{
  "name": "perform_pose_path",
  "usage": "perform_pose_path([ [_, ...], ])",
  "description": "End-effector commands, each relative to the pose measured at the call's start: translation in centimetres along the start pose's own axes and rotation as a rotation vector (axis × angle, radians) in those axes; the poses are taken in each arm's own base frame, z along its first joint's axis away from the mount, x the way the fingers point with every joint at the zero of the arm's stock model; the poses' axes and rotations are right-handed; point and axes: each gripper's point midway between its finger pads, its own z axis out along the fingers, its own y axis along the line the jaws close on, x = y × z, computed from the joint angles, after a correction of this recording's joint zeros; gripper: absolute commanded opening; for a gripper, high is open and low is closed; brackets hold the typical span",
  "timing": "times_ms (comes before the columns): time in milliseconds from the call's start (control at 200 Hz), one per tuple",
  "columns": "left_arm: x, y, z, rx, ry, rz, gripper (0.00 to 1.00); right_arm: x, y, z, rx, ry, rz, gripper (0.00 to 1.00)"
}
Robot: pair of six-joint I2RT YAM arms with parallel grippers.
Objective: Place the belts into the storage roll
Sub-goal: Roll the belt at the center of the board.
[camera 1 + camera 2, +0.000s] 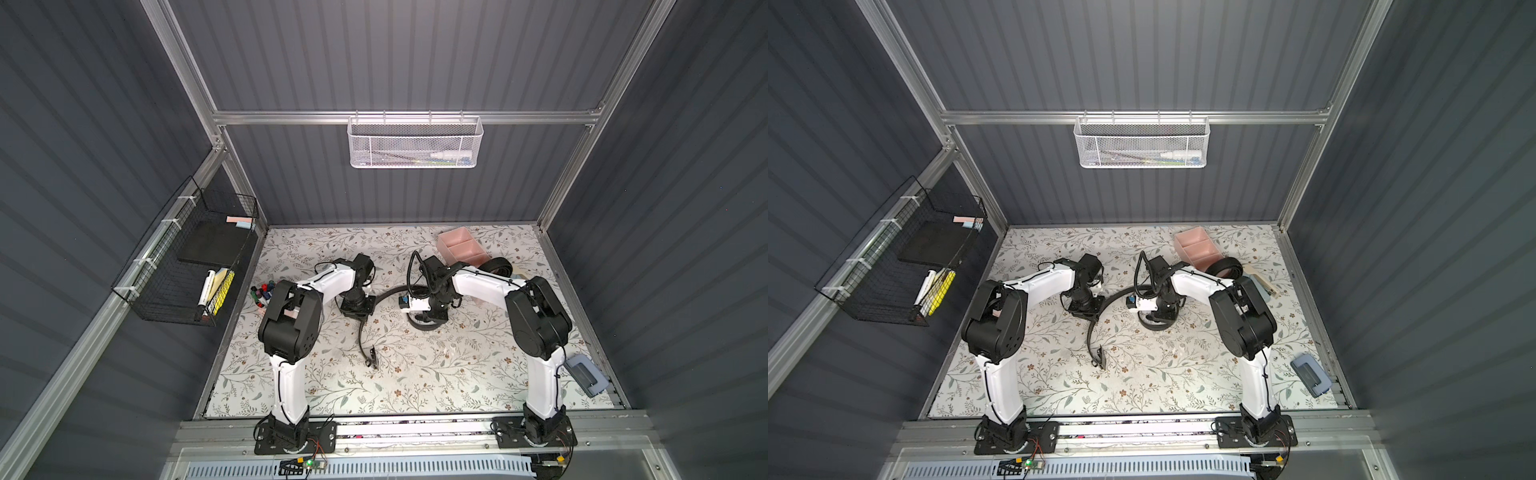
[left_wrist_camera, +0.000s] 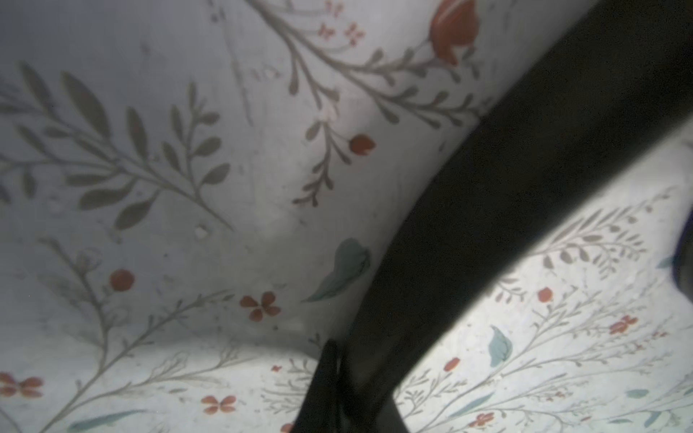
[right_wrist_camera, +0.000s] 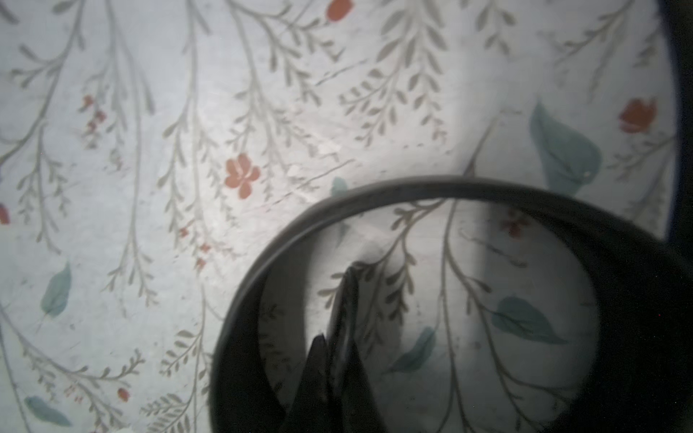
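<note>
Loose belt (image 2: 525, 168) lies on the flowered surface between my arms. Both jaws are clenched: left gripper (image 2: 330, 378) beside the strap, right gripper (image 3: 333, 348) inside its loop; whether either pinches it, I cannot tell. I'd coil it tightly, strap flat, before moving it to the pink tray (image 1: 457, 245).

Looking down onto the floral tabletop (image 3: 150, 210). Facing a black belt (image 3: 431, 184) standing on edge and curling into a loop. Pressing the fingertips of the right gripper (image 3: 333, 346) together inside that loop.
</note>
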Motion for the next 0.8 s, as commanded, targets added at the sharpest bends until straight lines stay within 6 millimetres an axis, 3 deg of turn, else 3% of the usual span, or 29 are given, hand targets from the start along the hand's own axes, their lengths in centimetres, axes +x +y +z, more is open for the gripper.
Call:
perform_pose_path([
  [0,1.2,1.3,0.6,0.01,0.034,-0.056,0.05,0.1,-3.2,0.1,0.098,0.044,0.389,0.0],
  [85,1.5,1.8,0.4,0.026,0.026,-0.093,0.05,0.0,-4.1,0.3,0.095,0.043,0.607,0.0],
  [145,1.4,2.0,0.0,0.037,0.013,-0.117,0.05,0.9,-5.5,0.4,0.169,0.064,0.788,0.0],
  [160,2.4,2.2,0.6,0.034,0.041,-0.128,0.05,1.0,-5.6,0.3,0.168,0.062,0.821,0.0],
  [370,4.7,2.8,0.9,0.037,0.061,-0.171,0.05,3.2,-7.9,-1.2,0.217,-0.033,1.362,0.0],
  [605,7.8,3.1,1.1,0.043,0.054,-0.238,0.05,3.9,-10.9,-2.5,0.195,-0.157,1.64,0.0],
  [795,9.8,3.4,0.7,0.044,0.024,-0.289,0.05,2.6,-14.3,-2.6,0.205,-0.18,1.689,0.0],
])
